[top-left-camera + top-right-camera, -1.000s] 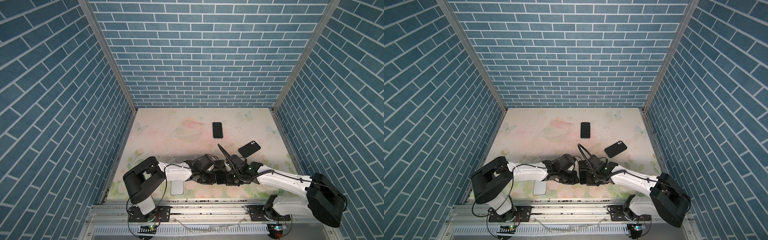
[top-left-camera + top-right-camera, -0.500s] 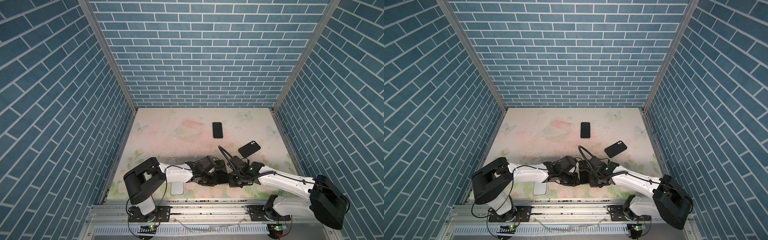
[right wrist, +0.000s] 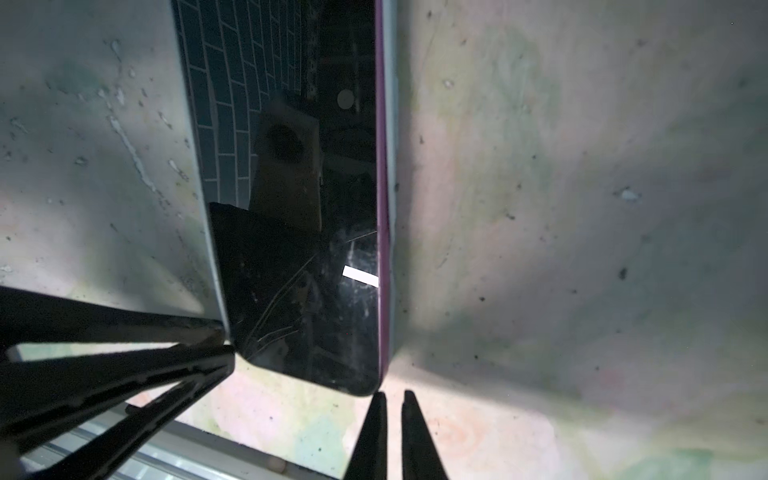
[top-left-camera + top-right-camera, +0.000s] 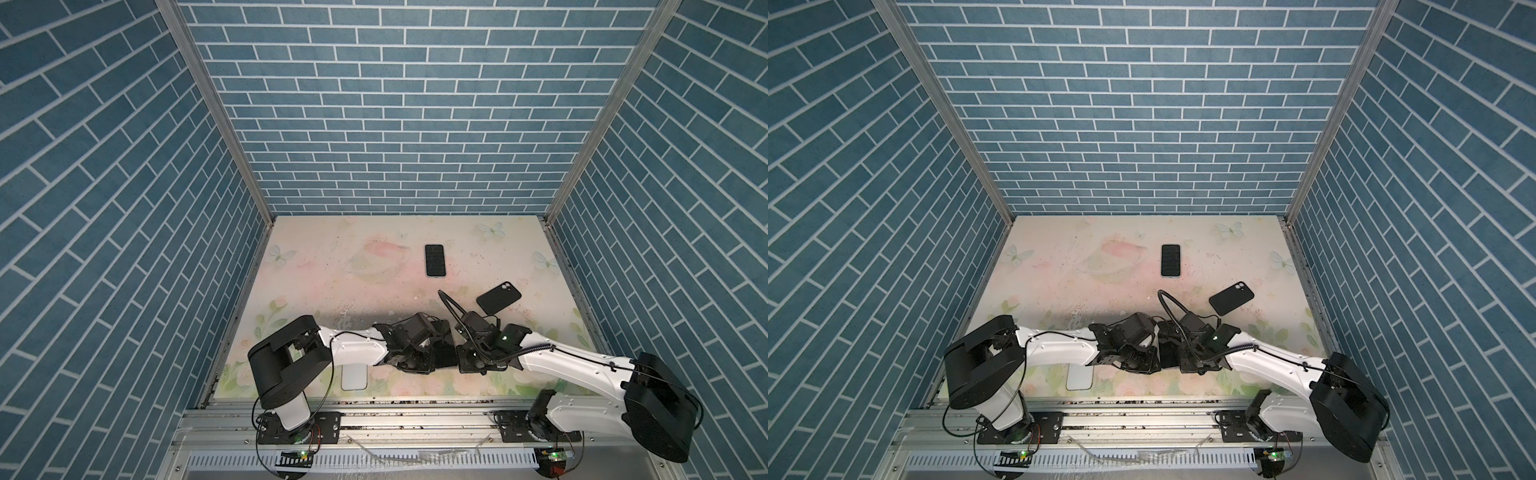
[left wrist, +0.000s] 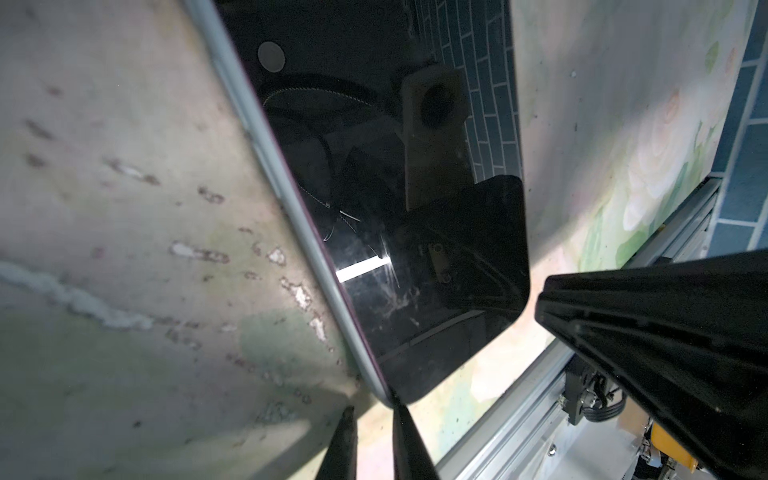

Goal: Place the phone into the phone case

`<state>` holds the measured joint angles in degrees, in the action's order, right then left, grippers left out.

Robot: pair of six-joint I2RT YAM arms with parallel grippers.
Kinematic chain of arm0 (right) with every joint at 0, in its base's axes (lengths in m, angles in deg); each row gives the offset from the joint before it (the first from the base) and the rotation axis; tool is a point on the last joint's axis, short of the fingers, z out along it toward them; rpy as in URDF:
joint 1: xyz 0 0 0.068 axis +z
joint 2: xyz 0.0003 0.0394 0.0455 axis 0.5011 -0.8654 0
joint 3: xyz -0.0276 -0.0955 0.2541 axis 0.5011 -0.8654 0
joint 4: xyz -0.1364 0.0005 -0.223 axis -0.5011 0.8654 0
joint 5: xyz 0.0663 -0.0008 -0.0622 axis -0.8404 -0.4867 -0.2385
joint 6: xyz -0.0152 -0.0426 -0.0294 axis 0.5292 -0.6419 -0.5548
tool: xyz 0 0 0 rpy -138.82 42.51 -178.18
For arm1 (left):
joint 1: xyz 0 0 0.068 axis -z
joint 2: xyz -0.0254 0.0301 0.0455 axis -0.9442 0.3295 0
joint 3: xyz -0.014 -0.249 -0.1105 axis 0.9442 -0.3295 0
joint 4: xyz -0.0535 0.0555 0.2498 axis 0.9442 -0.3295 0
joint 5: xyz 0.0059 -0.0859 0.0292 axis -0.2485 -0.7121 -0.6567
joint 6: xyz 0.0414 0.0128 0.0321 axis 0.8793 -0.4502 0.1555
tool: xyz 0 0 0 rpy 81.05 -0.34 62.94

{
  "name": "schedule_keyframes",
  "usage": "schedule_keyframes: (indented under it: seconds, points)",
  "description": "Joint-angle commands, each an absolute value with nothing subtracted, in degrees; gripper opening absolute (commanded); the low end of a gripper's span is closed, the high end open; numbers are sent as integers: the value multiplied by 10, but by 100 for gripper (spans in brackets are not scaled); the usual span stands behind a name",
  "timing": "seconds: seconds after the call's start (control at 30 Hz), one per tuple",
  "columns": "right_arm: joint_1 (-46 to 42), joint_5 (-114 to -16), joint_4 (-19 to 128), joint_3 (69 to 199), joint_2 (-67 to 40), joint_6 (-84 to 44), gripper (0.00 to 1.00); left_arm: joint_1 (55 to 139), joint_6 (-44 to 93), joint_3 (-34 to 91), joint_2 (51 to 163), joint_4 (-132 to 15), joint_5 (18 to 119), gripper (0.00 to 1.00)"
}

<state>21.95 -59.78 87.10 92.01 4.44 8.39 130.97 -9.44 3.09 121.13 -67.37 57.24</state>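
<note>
- We counted two hands: the left hand (image 5: 372, 409) and the right hand (image 3: 392, 395), each with fingers pressed almost together and pinching nothing.
- We counted two phones. The phone (image 5: 415, 249) lay flat near the front of the worktop (image 4: 332, 270), between both hands. The left tip touched one corner and the right tip was just beside another.
- The second phone (image 4: 435, 260) lay screen up, further back.
- One black phone case (image 4: 498, 298) lay tilted on the right.
- One pale flat piece (image 4: 353, 376) lay beside the left arm (image 4: 353, 353). We could not tell what it was.
- The phone had a dark, glossy, scratched screen and a silver rim with a purple line.
</note>
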Motion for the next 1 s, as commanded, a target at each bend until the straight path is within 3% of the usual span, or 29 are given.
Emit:
schedule_keyframes:
  seconds: [0.0, 0.57, 0.97]
  points:
    - [221, -584, 880, 921, 48, 78, 11, 1313, -90, 46, 1222, -687, 583, 20]
    - [221, -599, 854, 914, 27, 81, 11, 1313, -88, 53, 1251, -687, 579, 27]
    - [221, -598, 850, 915, 26, 82, 11, 1312, -87, 44, 1249, -682, 580, 21]
